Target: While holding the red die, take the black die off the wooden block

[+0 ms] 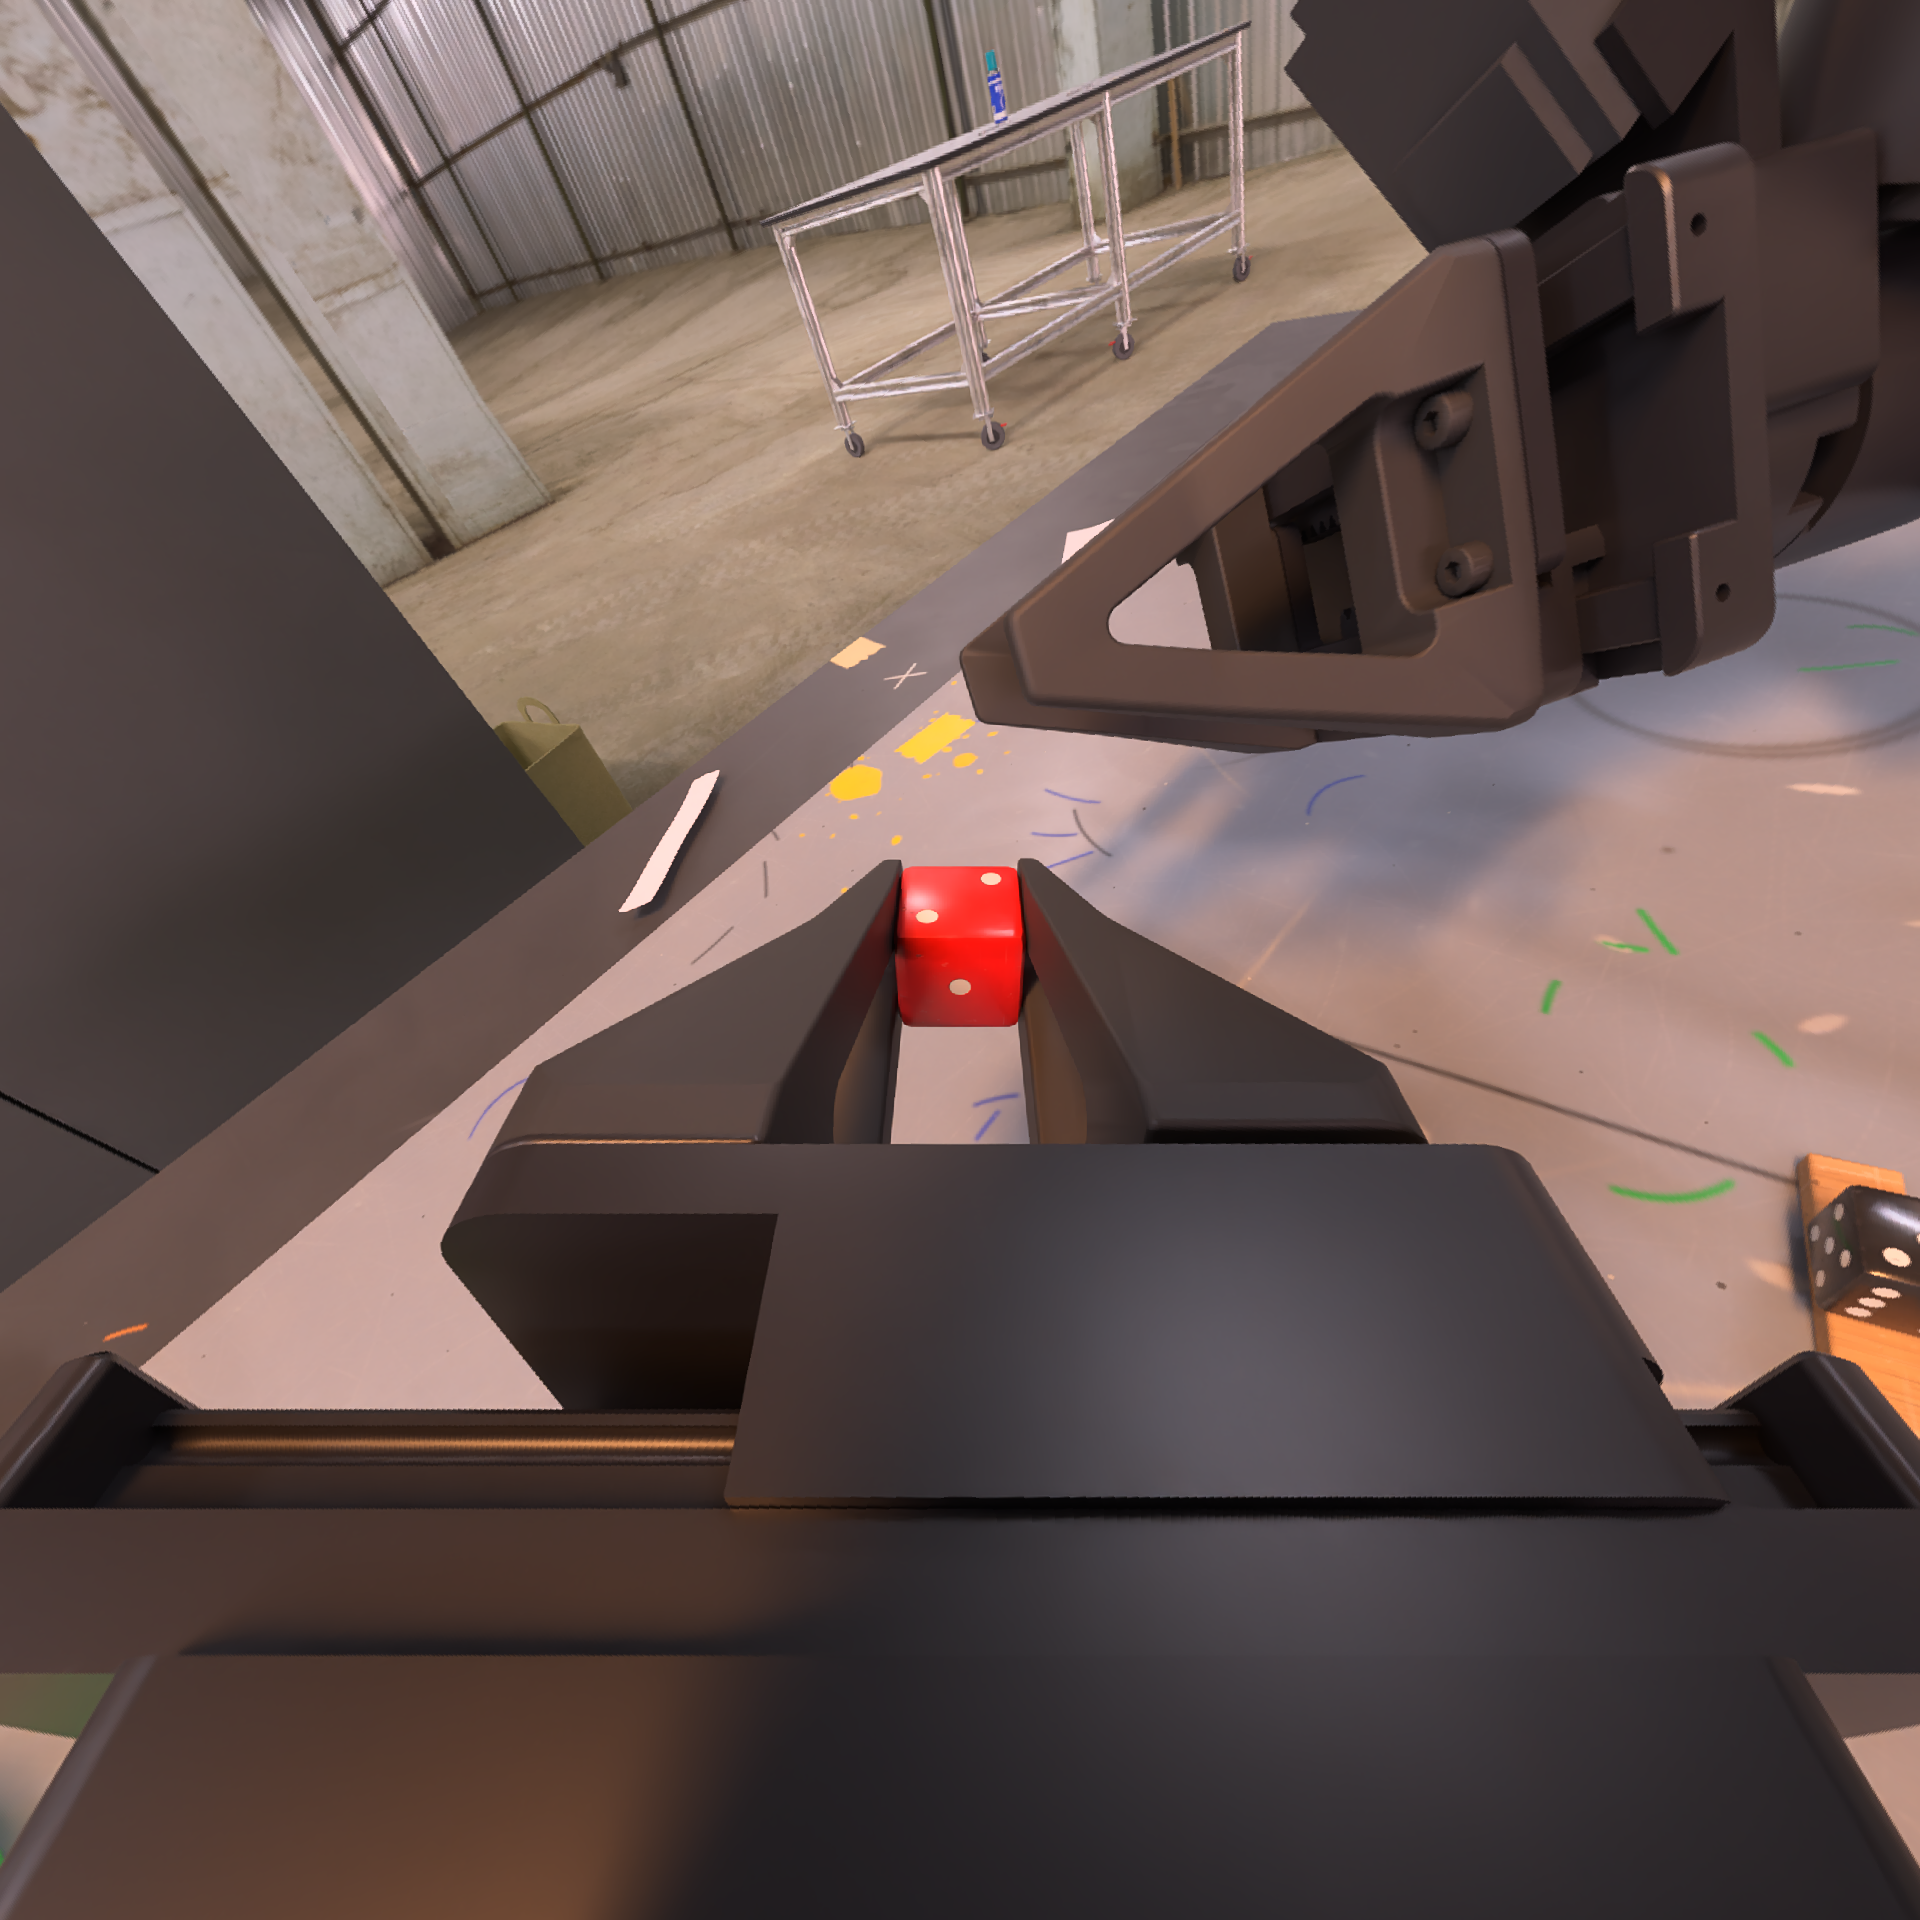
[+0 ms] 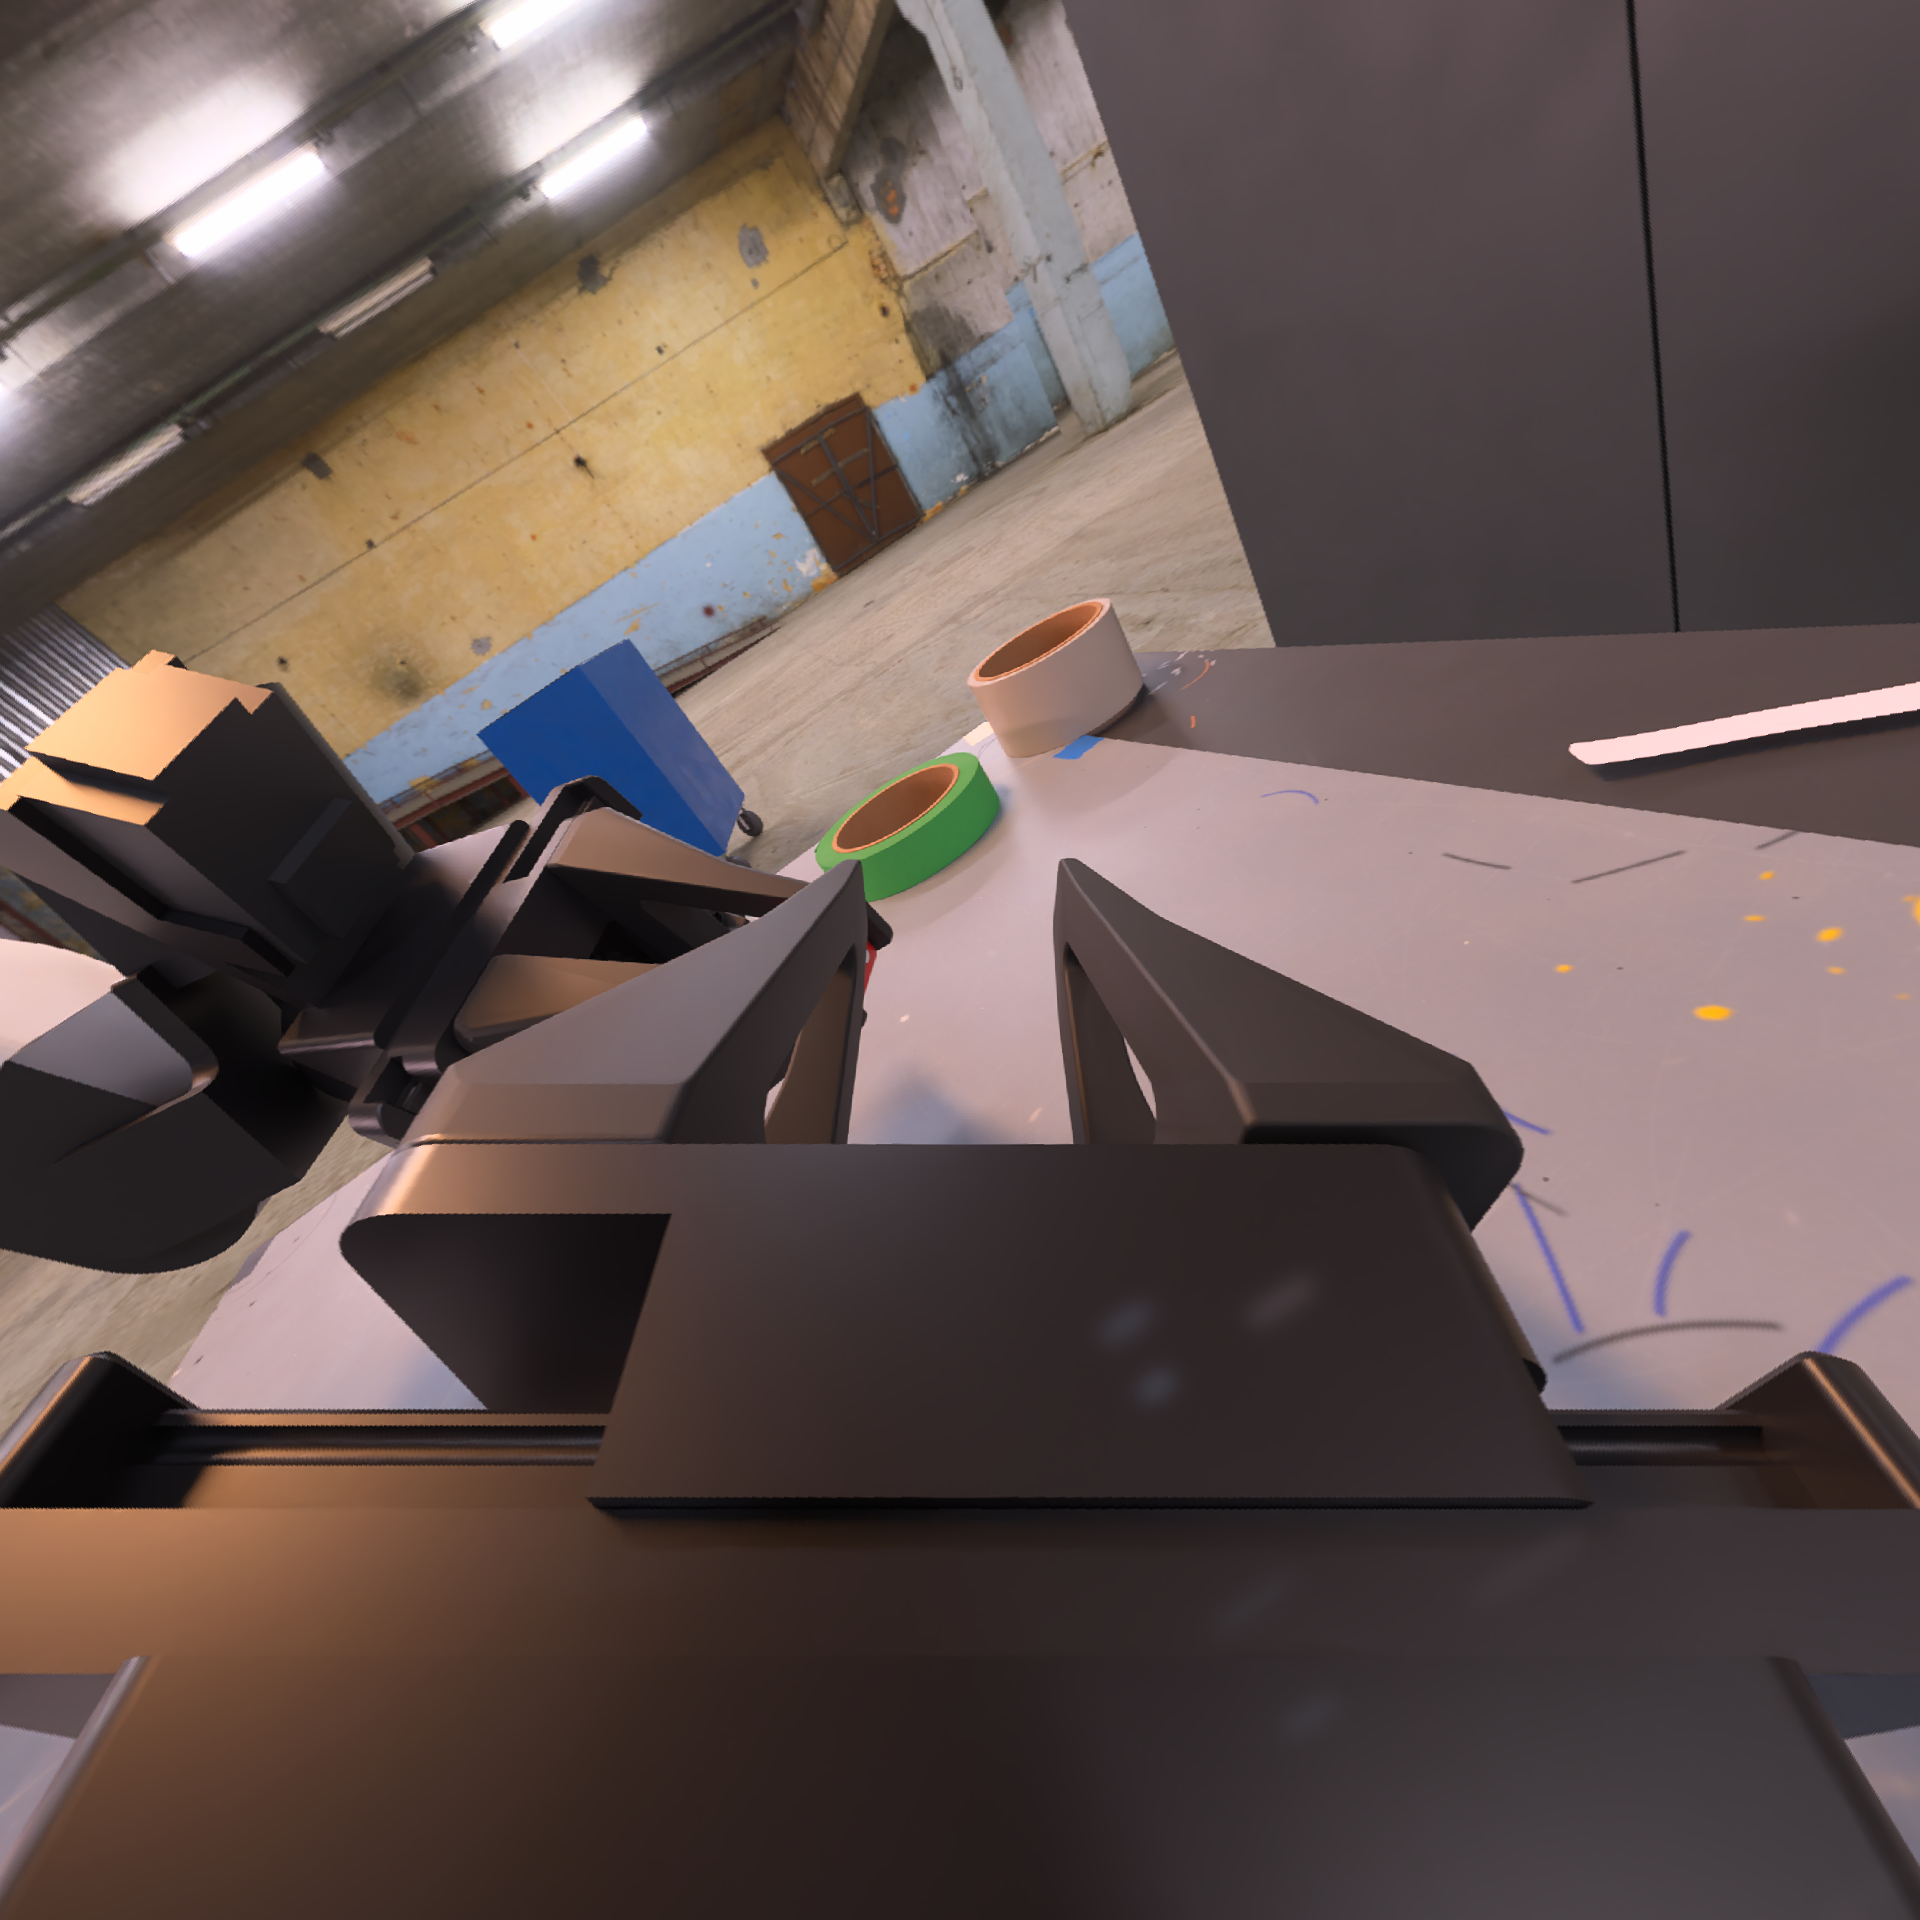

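My left gripper (image 1: 958,883) is shut on the red die (image 1: 958,945), which sits between its fingertips above the grey table. The black die (image 1: 1865,1262) with white pips rests on the wooden block (image 1: 1870,1361) at the right edge of the left wrist view. My right gripper (image 2: 961,868) is open and empty above the table. It also shows in the left wrist view (image 1: 1351,623), high at the upper right, away from the black die. The left arm (image 2: 312,935) shows at the left of the right wrist view.
A green tape roll (image 2: 909,821) and a beige tape roll (image 2: 1055,675) lie near the table's far edge. A white strip (image 2: 1745,722) lies on the dark table border. A dark panel (image 1: 208,727) stands at the table's side.
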You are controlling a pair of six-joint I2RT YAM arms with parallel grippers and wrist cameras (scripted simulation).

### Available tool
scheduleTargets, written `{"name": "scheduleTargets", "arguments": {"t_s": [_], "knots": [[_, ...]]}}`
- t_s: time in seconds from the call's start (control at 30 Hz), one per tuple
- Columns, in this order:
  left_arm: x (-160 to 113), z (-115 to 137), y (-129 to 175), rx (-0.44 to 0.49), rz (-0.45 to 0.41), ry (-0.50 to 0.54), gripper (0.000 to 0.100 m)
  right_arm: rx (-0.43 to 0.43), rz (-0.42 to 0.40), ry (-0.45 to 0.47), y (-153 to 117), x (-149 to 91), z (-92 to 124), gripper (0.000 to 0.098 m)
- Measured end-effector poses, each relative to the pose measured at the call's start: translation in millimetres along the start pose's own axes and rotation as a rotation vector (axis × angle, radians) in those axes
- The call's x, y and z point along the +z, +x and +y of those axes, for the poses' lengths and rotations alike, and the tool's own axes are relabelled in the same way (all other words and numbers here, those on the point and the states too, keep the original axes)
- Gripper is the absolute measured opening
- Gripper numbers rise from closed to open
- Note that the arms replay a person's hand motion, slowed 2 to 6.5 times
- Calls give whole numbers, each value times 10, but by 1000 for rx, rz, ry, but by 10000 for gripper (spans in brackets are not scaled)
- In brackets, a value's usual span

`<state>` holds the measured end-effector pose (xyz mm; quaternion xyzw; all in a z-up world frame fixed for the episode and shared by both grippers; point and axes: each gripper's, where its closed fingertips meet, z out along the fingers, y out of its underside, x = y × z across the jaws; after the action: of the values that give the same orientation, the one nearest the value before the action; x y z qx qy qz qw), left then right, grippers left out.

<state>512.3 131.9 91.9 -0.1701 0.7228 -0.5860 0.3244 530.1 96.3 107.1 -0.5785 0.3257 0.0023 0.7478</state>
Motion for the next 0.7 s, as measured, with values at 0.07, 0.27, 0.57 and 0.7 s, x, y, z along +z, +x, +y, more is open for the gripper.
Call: {"name": "scheduleTargets", "arguments": {"t_s": [0.07, 0.27, 0.57, 0.7], "knots": [[-5, -9, -6, -11, 2, 6, 180, -3, 13, 5, 15, -8, -13, 282], [-7, 6, -29, -24, 2, 1, 180, -9, -18, 21, -44, -8, -50, 291], [5, 27, -10, 7, 8, -9, 180, -10, -61, 25, -94, 8, -40, 370], [5, 12, -2, 23, 1, -6, 180, -2, -48, 6, -62, 21, -6, 377]]}}
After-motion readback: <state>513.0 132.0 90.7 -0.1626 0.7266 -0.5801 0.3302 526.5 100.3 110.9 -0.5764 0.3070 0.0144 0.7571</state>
